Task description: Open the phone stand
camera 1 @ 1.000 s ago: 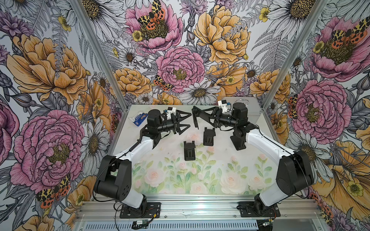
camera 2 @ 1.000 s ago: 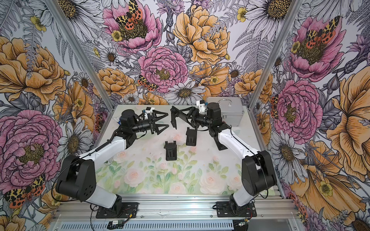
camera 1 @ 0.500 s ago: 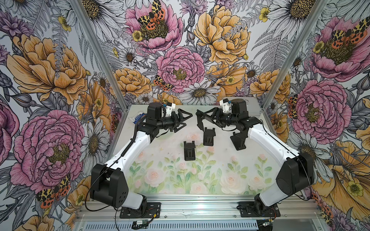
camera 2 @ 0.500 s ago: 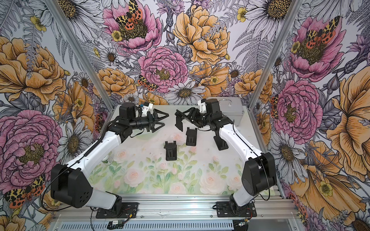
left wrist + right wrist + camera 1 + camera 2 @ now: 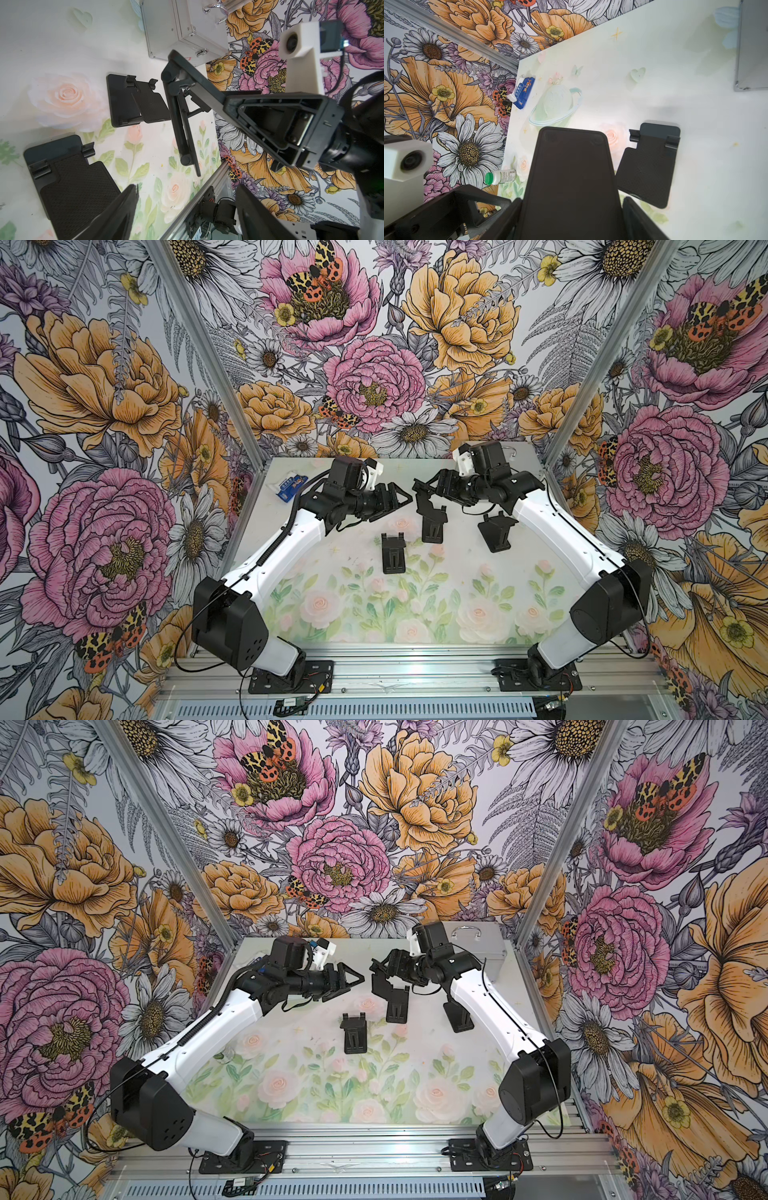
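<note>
Phone stand (image 5: 432, 519) position: raised over the surface (image 5: 457, 614), beside the metal case (image 5: 490, 961) on the side facing the middle of the surface. The stand is unfolded at its hinge, with the upper plate in the right gripper (image 5: 420, 489) and the lower plate angled down. Contact between the lower edge and the surface cannot be determined. Right gripper fingers (image 5: 506, 220) clamp the upper plate from both sides. Left gripper (image 5: 399, 502) is spread wide with nothing between its fingers (image 5: 116, 214); it faces the phone stand from the side away from the metal case, close but apart. Second stand (image 5: 393, 552) lies flat on the surface, farther from the metal case than the phone stand. Third stand (image 5: 496, 531) rests on the surface near the metal case. Blue packet (image 5: 291, 487) and bottle (image 5: 500, 177) lie along the surface edge opposite the metal case.
</note>
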You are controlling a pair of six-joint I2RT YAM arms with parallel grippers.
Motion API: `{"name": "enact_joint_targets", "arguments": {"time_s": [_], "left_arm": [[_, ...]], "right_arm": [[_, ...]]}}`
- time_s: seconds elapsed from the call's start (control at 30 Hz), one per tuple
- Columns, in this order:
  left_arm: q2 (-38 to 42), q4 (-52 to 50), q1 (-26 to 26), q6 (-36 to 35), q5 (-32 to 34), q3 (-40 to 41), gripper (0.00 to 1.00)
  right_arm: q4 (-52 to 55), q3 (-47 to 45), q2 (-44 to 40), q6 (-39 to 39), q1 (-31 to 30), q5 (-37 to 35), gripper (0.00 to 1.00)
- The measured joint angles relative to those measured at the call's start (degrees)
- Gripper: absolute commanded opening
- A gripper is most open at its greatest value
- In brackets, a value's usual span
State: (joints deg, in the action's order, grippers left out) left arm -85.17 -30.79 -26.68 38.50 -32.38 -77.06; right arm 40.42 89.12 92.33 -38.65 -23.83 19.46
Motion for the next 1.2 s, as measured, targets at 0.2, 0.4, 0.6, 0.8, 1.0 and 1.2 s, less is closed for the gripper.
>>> {"name": "enact_joint_targets", "arguments": {"time_s": [0.2,0.4,0.6,0.8,1.0,1.2], "left_arm": [[-2.62,-1.4,-0.28,-1.68,0.5,-1.11,0.68],[-5.31,-1.99,-1.66,-2.89,0.7,-2.27,0.62],[-6.19,-2.45,-2.25,-3.74,0.72,-2.86,0.56],[-6.27,-2.47,-2.25,-4.61,0.72,-2.89,0.48],[-7.21,-2.49,-2.25,-4.7,0.7,-3.63,0.45],[-7.93,-2.71,-2.25,-5.79,0.7,-3.69,0.26]], "right_arm": [[1.6,0.0,0.52,1.31,-1.77,-0.85,0.27],[1.81,0.0,0.52,1.73,-3.69,-0.85,0.26],[1.84,0.0,0.52,1.92,-4.33,-0.92,0.26],[1.84,0.0,0.52,1.92,-4.5,-1.09,0.26],[1.84,0.0,0.52,1.95,-5.42,-1.09,0.26],[1.86,0.0,0.52,2.14,-6.21,-1.31,0.25]]}}
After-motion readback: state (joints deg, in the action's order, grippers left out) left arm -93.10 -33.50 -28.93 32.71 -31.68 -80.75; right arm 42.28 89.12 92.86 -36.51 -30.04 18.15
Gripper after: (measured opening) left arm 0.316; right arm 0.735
